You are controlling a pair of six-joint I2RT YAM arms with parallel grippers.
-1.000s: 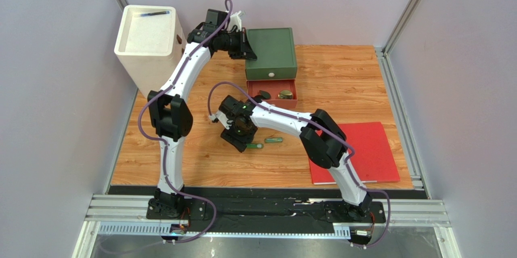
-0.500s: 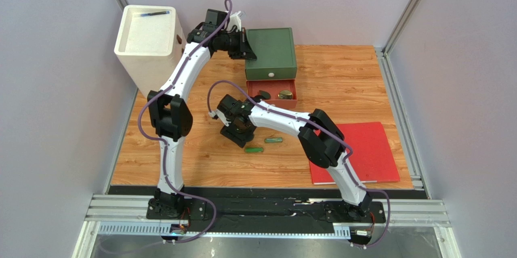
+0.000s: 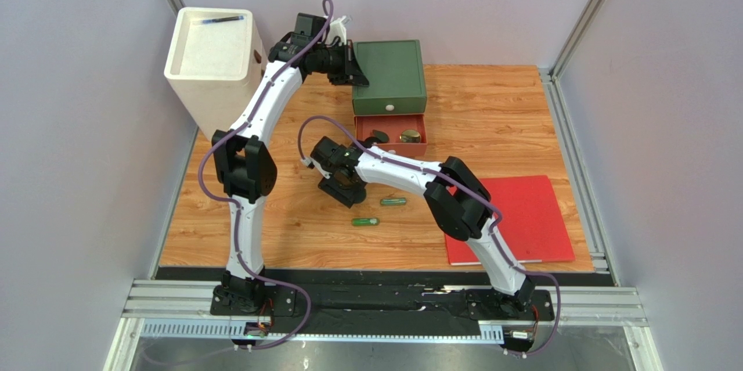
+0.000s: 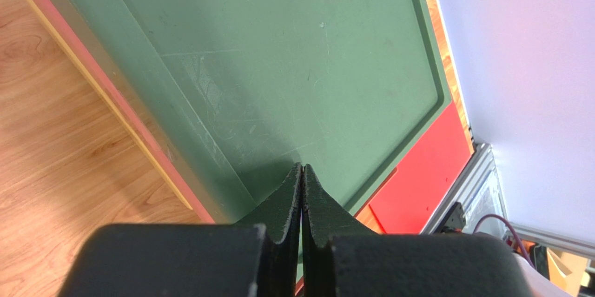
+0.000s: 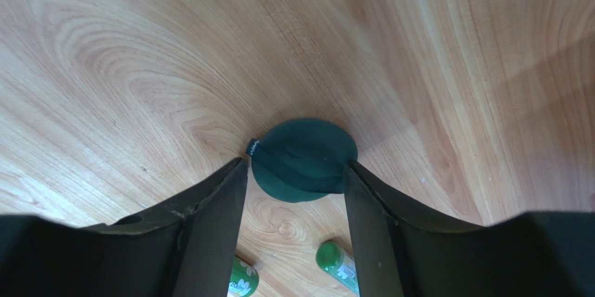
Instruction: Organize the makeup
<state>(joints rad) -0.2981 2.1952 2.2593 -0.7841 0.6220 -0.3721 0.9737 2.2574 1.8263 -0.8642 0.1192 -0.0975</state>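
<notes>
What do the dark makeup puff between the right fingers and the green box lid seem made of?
Makeup puff: likely soft fabric or sponge, matte dark green; even dull sheen, visible seam. Green box lid: painted metal or hard plastic, unclear which; satin surface with fine scratches.

Your desk (image 3: 488,101) is a light wood-grain top. At the upper centre of the overhead frame a green box (image 3: 390,75) sits on it, with its red drawer (image 3: 422,124) pulled out toward the bottom of the frame. A white bin (image 3: 218,101) stands at the upper left corner. At mid-frame an upper green tube (image 3: 393,202) lies on the bare wood, with a lower green tube (image 3: 366,221) just below and left of it, not touching. A flat red book (image 3: 532,214) lies at the lower right, near the desk's right edge.
</notes>
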